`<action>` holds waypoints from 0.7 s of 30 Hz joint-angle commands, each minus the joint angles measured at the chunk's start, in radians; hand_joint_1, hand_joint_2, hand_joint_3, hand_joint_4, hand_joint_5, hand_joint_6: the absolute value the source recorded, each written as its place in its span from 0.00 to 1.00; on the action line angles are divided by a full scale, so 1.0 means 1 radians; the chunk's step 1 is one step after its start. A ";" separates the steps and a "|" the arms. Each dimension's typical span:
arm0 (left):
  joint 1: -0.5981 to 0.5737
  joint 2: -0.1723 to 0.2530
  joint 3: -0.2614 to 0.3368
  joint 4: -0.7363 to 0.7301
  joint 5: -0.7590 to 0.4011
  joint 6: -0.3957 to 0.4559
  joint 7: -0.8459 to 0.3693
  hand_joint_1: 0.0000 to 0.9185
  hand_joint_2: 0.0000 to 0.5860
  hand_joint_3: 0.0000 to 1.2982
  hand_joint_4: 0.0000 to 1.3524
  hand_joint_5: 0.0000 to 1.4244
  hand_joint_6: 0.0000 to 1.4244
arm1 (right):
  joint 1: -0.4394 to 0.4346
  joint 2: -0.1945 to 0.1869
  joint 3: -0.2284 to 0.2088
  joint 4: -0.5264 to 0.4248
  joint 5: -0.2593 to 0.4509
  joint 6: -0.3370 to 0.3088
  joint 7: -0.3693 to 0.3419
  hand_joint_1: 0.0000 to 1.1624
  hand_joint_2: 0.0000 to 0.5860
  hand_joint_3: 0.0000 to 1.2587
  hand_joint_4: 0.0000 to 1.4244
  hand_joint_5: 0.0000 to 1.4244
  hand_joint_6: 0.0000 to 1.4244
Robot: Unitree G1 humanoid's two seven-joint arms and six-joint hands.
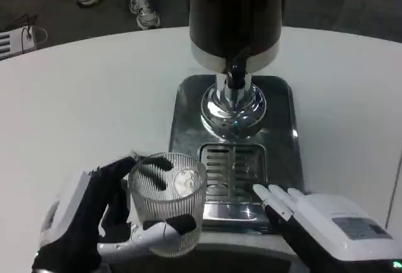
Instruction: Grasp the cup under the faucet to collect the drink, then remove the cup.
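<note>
White-backed left hand (94, 223), black fingers; labelled right hand (326, 223).
</note>
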 commanded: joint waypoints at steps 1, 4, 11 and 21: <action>-0.103 0.002 -0.013 0.096 0.034 -0.019 0.063 0.62 0.00 0.77 0.84 0.93 1.00 | 0.019 0.010 -0.008 -0.022 -0.004 -0.014 0.007 0.47 0.76 0.02 0.00 0.00 0.00; -0.156 0.004 -0.023 0.156 0.057 -0.026 0.092 0.62 0.00 0.77 0.84 0.93 1.00 | 0.019 0.011 -0.016 -0.026 0.002 -0.014 0.007 0.47 0.76 0.02 0.00 0.00 0.00; -0.259 0.013 -0.058 0.281 0.103 -0.032 0.157 0.62 0.00 0.77 0.84 0.93 1.00 | 0.013 0.008 -0.038 -0.027 0.020 -0.016 0.005 0.47 0.76 0.02 0.00 0.00 0.00; -0.413 0.019 -0.118 0.440 0.156 -0.032 0.223 0.62 0.00 0.76 0.83 0.93 1.00 | -0.011 -0.015 -0.085 -0.055 0.066 -0.016 0.029 0.47 0.76 0.02 0.00 0.00 0.00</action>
